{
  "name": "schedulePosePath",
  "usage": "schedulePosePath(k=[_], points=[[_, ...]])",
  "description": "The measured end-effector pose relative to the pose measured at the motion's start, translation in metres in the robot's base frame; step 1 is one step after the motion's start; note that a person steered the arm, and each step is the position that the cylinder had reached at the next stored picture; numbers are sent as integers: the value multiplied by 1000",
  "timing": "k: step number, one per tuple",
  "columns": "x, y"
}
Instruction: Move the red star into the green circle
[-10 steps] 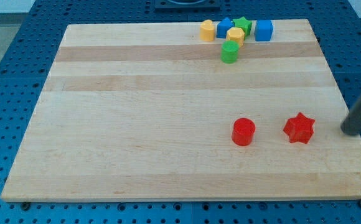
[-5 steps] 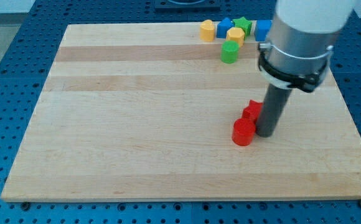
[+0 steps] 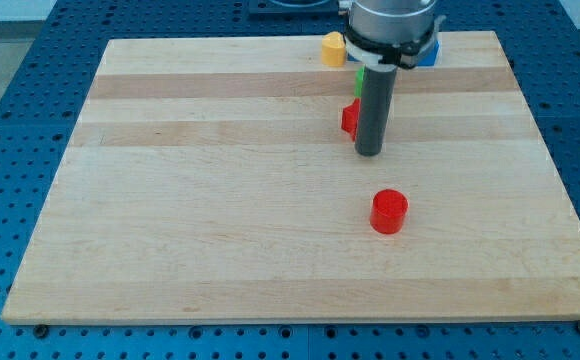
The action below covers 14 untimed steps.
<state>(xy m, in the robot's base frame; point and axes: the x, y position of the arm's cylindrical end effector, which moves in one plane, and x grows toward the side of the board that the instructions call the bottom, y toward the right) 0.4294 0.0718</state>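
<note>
My tip (image 3: 369,152) stands on the board right of centre, towards the view's top. The red star (image 3: 349,118) is mostly hidden behind the rod; only its left edge shows, touching the rod just above the tip. Only a thin green sliver of the green circle (image 3: 357,83) shows behind the rod, just above the star. A red cylinder (image 3: 389,212) stands alone below and slightly right of the tip.
A yellow block (image 3: 333,47) sits at the board's top edge, left of the arm. A blue block (image 3: 428,52) peeks out on the arm's right. The arm hides the other blocks of that cluster. The wooden board (image 3: 220,200) lies on a blue perforated table.
The rod has swept from the board's right edge to the left and then up, pushing the red star from beside the red cylinder up towards the green circle. The red cylinder shifted only slightly.
</note>
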Motion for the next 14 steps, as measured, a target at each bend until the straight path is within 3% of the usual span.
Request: schedulePosePath(k=[2,4,5,6,7,14], points=[[-16,-31],[-47,-2],[-46,-3],[-13,4],[-10,41],[-64,10]])
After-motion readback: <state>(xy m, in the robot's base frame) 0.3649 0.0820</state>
